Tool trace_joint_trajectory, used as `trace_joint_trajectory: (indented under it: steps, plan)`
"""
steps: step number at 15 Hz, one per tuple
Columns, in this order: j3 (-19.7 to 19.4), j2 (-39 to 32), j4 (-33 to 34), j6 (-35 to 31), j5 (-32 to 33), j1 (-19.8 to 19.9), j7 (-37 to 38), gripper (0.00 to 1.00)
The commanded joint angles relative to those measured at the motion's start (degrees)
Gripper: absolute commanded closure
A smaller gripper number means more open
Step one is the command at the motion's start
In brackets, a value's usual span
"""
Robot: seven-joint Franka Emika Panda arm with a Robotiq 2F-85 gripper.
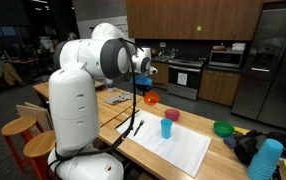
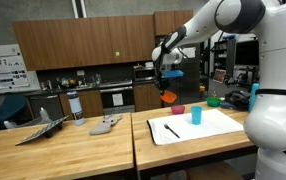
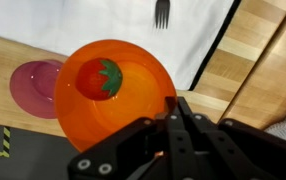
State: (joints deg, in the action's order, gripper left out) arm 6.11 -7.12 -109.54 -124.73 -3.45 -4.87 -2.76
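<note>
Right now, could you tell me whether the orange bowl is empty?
Not empty: the wrist view shows a red fruit with a green top lying inside the orange bowl.

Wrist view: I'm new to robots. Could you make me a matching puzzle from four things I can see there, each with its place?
Things:
1. orange bowl
2. red toy fruit
3. fork
4. pink bowl

Places:
A. on the white mat, at the top of the view
B. pinched at its rim by the jaws
C. left of the orange bowl, partly hidden by it
D. inside the orange bowl

Pairs: 1-B, 2-D, 3-A, 4-C.
</note>
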Motion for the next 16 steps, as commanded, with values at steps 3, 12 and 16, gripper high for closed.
trace_joint_trajectory:
  steps: [3,12,16]
  plan:
    - [4.3,5.19,-10.6,-6.8,0.26,-6.43,14.41,0.99]
    - [8.2,7.13,-20.51,-15.57,2.23,-10.71,32.16,0.96]
    - [7.87,7.5,-20.53,-15.57,2.23,-10.32,32.17,0.96]
